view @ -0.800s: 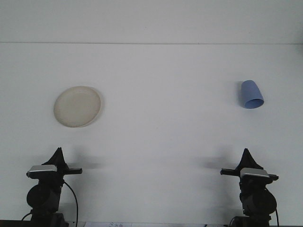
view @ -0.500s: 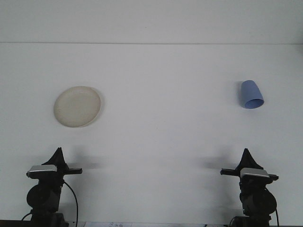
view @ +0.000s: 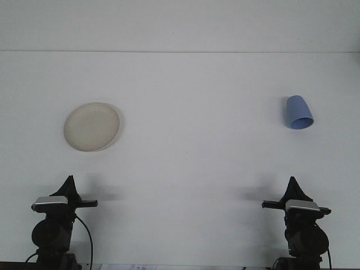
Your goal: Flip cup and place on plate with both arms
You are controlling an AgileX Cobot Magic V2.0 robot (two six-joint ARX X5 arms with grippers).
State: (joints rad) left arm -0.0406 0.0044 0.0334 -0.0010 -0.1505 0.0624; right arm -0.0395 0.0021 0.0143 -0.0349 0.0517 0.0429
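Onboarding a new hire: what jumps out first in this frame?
The blue cup at far right, lying on its side on the white table. Next, the cream plate far off on the left, with nothing on it. Both arms sit low at the near edge, away from either.

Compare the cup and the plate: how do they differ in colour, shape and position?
The cup is blue; the plate is cream. The cup is tall and tapered, its wider end nearer the camera, while the plate is a flat, shallow disc. The cup sits at the table's right, ahead of the right arm; the plate at the left. Both rest apart from either gripper, untouched.
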